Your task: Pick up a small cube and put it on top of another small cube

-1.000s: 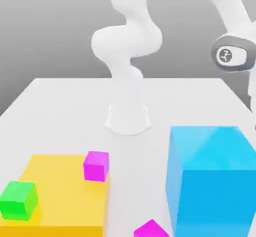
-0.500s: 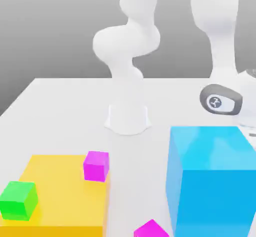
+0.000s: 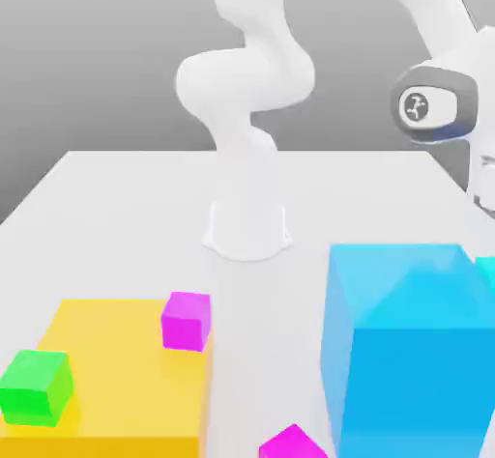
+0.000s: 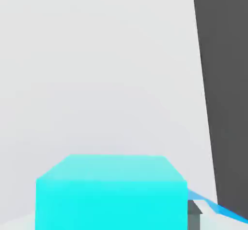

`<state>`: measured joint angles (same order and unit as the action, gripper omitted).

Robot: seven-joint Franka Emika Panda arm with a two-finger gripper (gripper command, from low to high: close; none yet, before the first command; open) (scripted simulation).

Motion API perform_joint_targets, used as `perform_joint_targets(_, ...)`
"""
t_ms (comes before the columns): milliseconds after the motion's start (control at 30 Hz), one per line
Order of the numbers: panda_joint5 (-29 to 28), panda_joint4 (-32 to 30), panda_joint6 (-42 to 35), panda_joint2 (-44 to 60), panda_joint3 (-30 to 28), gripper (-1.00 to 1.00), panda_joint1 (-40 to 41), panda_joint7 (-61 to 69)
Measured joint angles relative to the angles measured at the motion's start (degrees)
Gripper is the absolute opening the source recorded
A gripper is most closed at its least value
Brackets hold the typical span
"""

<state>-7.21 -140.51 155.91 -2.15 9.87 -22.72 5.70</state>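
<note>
A small cyan cube [image 4: 111, 192] is held between the closed fingers of the gripper, raised at the exterior view's right beside the large blue block [image 3: 406, 345]; slippage is possible if transport is abrupt.

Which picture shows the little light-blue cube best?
The hand view: the cyan cube looms big and close there. In the exterior view just a cyan sliver peeks out behind the big blue block.

Exterior view faces arm base [image 3: 247, 224] across table [image 3: 126, 205]; hand view close above table
</note>
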Motion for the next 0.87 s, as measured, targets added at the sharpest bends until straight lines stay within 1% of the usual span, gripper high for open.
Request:
perform_joint_targets(100, 0.90, 2.74, -1.88, -0.43, -2.73, -1.00, 4.19, 7.71)
perform_joint_targets(367, 4.26, 8.26, -8.66, 5.79, -7.60, -1.00, 15.22, 24.01)
perform_joint_targets(500, 5.10, 8.05, -11.07, 12.24, -8.88, -1.00, 16.91, 23.40)
perform_joint_targets(533, 6.19, 8.17, -11.16, 13.45, -9.28, -1.00, 17.19, 21.99)
perform_joint_targets(667, 7.14, 8.50, -5.28, 20.77, -9.74, -1.00, 17.32, 20.64)
perform_joint_targets(700, 7.21, 8.54, -3.86, 22.30, -9.83, 1.00, 17.27, 20.61)
perform_joint_targets(867, 7.21, 8.54, -3.86, 22.30, -9.83, 1.00, 17.27, 20.61)
